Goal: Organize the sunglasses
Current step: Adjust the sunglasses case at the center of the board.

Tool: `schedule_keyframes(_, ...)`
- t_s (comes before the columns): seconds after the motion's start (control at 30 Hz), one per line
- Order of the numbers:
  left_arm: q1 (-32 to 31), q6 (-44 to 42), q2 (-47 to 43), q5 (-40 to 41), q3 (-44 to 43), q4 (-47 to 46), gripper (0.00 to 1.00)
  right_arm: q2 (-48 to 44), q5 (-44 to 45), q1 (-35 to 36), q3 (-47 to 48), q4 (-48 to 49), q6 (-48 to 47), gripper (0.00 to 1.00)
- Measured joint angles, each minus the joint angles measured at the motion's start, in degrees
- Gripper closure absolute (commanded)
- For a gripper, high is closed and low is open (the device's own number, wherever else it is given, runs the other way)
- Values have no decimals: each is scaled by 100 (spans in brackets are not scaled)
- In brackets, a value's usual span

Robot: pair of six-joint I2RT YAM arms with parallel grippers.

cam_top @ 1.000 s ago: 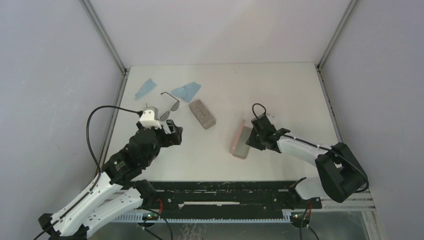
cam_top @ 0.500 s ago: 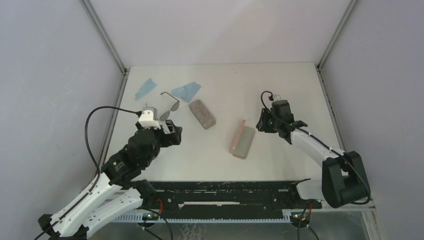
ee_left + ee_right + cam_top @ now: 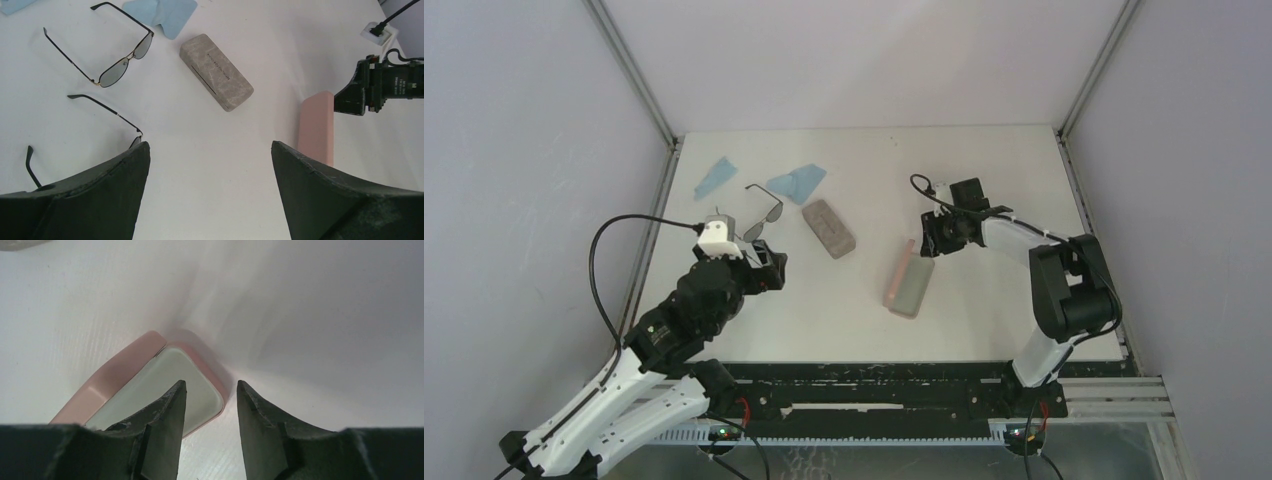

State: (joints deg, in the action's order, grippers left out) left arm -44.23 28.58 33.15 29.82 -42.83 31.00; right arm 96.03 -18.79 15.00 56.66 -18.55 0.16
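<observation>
One pair of sunglasses [image 3: 764,212] [image 3: 122,62] lies unfolded near the far left, beside a blue cloth. A second pair of sunglasses [image 3: 106,108] lies just in front of my left gripper [image 3: 770,268] [image 3: 210,147]; its lenses are mostly hidden behind the left finger. That gripper is wide open and holds nothing. The pink case [image 3: 909,280] [image 3: 316,127] [image 3: 125,377] lies open, showing a pale lining. My right gripper [image 3: 936,238] [image 3: 210,385] hovers at the case's far end, partly open. One finger is over the lining and the other is outside the rim, gripping nothing.
A grey-brown case [image 3: 828,228] [image 3: 216,71] lies shut between the sunglasses and the pink case. Two light blue cloths [image 3: 717,176] [image 3: 796,181] lie at the far left. The enclosure walls stand close on the left and right edges of the table.
My right gripper has left the pink case's right side, swung to its far end and widened its jaws. The left arm and the sunglasses have not moved.
</observation>
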Motion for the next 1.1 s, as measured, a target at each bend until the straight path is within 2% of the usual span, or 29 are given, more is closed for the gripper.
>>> schedule_keyframes(0.6, 0, 94, -120, 0, 0, 2, 6, 824, -566, 44, 673, -780, -326, 63)
schedule_keyframes(1.1, 0, 105, -136, 7, 101, 22, 6, 918, -223, 177, 763, -922, -127, 89)
